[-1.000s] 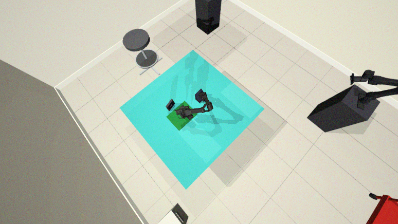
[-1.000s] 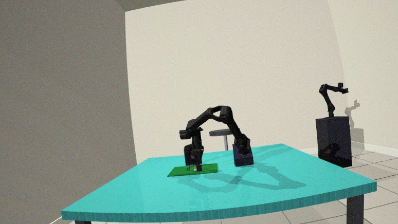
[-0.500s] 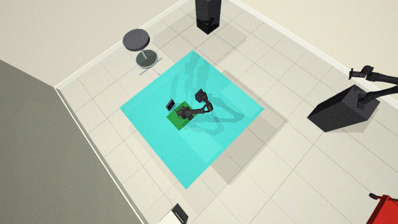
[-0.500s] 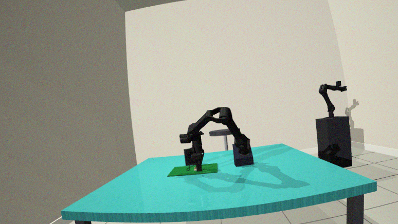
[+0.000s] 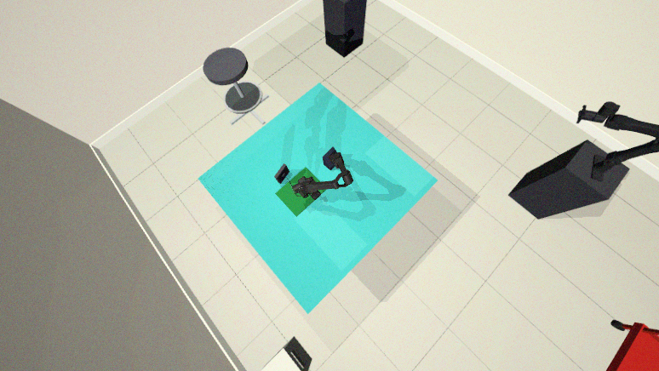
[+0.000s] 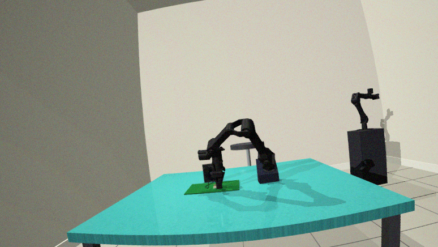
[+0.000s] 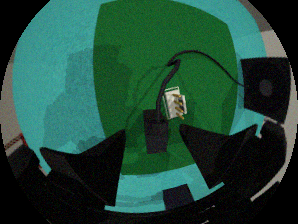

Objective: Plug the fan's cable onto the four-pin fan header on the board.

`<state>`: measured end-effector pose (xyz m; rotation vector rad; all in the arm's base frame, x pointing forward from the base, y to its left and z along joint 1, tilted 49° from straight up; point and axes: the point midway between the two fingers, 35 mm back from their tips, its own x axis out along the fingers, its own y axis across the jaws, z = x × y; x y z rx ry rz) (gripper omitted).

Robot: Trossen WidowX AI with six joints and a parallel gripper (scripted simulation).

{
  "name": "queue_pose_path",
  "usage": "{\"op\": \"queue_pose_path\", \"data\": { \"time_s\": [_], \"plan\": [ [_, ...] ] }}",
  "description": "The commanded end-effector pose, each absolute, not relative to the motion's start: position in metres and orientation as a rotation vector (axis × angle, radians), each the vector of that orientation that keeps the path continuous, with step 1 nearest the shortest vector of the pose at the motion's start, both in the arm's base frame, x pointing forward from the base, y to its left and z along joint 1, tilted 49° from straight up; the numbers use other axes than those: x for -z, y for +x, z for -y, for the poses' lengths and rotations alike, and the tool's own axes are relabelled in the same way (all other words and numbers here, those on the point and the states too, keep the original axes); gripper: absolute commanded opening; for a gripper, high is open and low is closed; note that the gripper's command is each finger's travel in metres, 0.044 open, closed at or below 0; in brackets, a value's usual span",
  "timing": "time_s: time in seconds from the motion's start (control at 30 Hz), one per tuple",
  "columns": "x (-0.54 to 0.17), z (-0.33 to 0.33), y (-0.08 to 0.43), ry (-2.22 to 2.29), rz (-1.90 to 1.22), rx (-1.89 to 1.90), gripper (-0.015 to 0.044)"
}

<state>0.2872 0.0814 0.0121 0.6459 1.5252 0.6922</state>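
The green board (image 5: 295,205) (image 6: 196,188) (image 7: 210,45) lies on the table. The white four-pin header (image 7: 170,104) stands on it with its gold pins bare. The black plug (image 7: 156,136) is close beside the header, toward the bottom of the wrist view; whether it rests on the board is hard to tell. Its black cable (image 7: 161,95) loops over to the fan (image 5: 282,174) (image 6: 207,172) (image 7: 255,80), which stands upright beside the board. My gripper (image 6: 218,186) (image 7: 153,130) is open low over the board, its fingers on either side of the plug, with gaps showing on both sides.
The turquoise table (image 5: 304,276) (image 6: 153,217) carries the board and the fan. The arm's dark blue base block (image 5: 329,157) (image 6: 267,177) (image 7: 178,197) stands on it beyond the board. A round stool (image 5: 226,65) (image 6: 240,146) is off the table.
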Motion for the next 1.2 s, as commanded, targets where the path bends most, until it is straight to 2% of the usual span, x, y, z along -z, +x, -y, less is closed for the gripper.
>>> {"op": "queue_pose_path", "data": {
  "time_s": [0.0, 0.27, 0.37, 0.57, 1.17],
  "plan": [
    [-0.012, -0.081, 0.287, 0.645, -1.525, -0.693, 0.0230],
    [-0.012, -0.081, 0.287, 0.645, -1.525, -0.693, 0.0020],
    [-0.012, -0.081, 0.287, 0.645, -1.525, -0.693, 0.0000],
    [-0.045, -0.043, 0.291, 0.651, -1.527, -0.691, 0.0000],
    [-0.021, -0.029, 0.318, 0.480, -1.423, -0.848, 0.0000]
  ]
}}
